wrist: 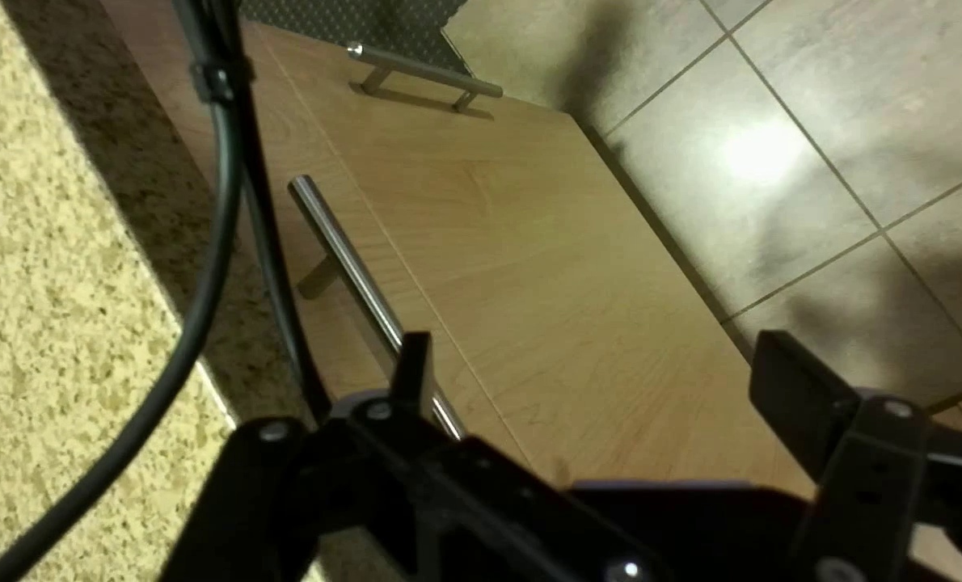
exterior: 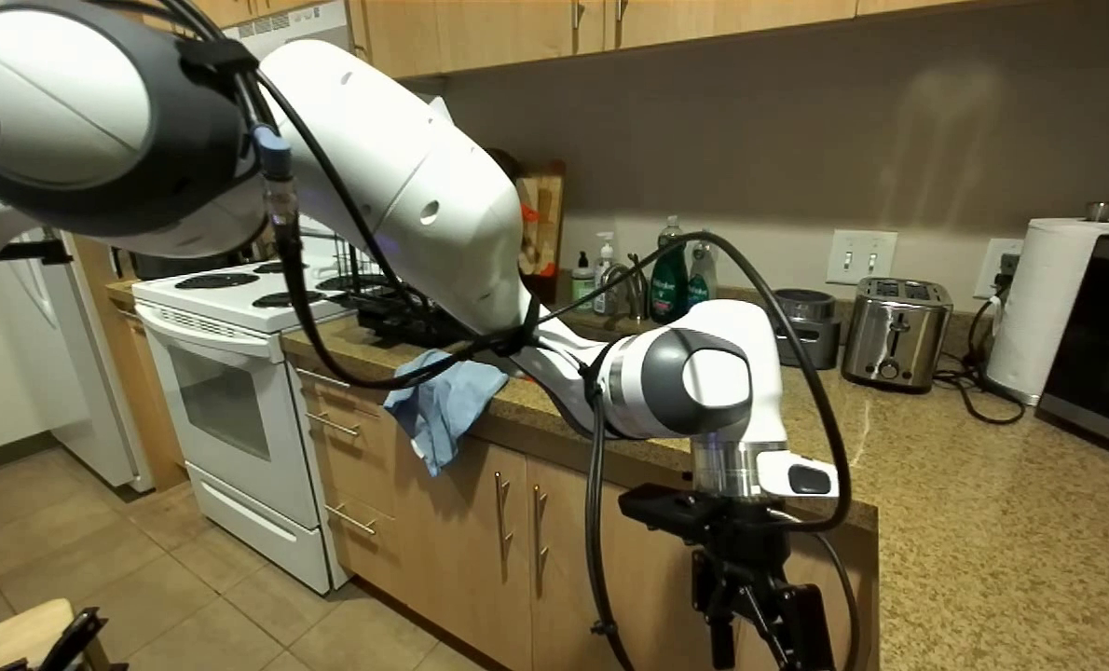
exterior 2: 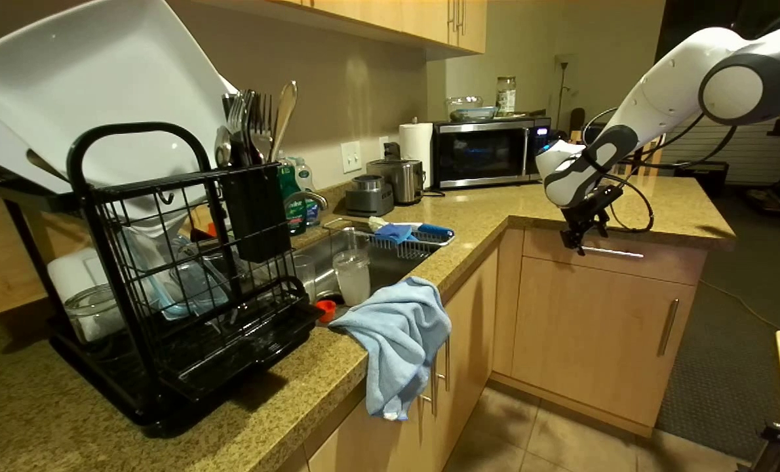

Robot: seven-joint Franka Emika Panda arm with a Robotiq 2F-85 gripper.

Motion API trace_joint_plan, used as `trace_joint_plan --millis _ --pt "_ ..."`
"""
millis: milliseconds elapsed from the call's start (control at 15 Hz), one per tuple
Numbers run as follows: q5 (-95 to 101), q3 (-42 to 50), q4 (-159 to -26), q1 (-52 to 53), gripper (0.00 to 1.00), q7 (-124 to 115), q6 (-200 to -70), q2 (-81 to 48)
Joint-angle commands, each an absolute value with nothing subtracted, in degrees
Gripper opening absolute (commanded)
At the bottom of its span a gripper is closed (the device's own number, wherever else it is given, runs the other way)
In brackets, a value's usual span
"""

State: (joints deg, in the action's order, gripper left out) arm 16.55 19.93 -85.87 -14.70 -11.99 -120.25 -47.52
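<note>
Jaws stand wide apart, tilted a little, pointing down just outside the edge of the table [exterior: 1011, 531]. Nearest thing: the drawer handle [wrist: 352, 263], a metal bar lying level across the drawer [exterior 2: 659, 259] below the table top. Wrist view: the bar runs diagonally and its lower end passes behind one fingertip [wrist: 411, 372]; contact between the two cannot be judged. Beyond the bar, same view: a wooden door [wrist: 578, 315] with a similar door handle [wrist: 424, 70], then the tiled floor [wrist: 885, 89]. Cable [wrist: 229, 170] strands cross at left, over the table edge.

Arm [exterior: 447, 210] shows in both exterior views, bent so that its wrist points down beside the table.

Surroundings: toaster [exterior: 895, 335] on the table, between a grey appliance [exterior: 808, 340] and a paper roll [exterior: 1044, 308]; microwave [exterior 2: 485, 154] beside the roll. Jar [exterior 2: 506, 96] and glass dishes [exterior 2: 472, 113] sit on top of the microwave. Blue cloth [exterior 2: 396, 347] hangs over the table edge by the sink [exterior 2: 390, 272], well apart from the jaws. Clear cup [exterior 2: 352, 278] stands upright at the sink; soap bottles [exterior: 669, 289] behind. Dish rack [exterior 2: 255, 357] fills the near side of an exterior view, loaded with white plates [exterior 2: 108, 98] and cutlery [exterior 2: 255, 131]. Stove [exterior: 219, 401] adjoins the table's far end.
</note>
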Motion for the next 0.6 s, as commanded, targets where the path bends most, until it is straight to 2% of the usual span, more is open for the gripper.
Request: trace_joint_plan --millis 0,533 --pt "18.80 20.32 -85.25 -15.22 1.00 -9.63 -122.38 -48.29" --pt "22.83 20.88 -86.08 -15.08 1.00 -7.08 -125.80 -48.32"
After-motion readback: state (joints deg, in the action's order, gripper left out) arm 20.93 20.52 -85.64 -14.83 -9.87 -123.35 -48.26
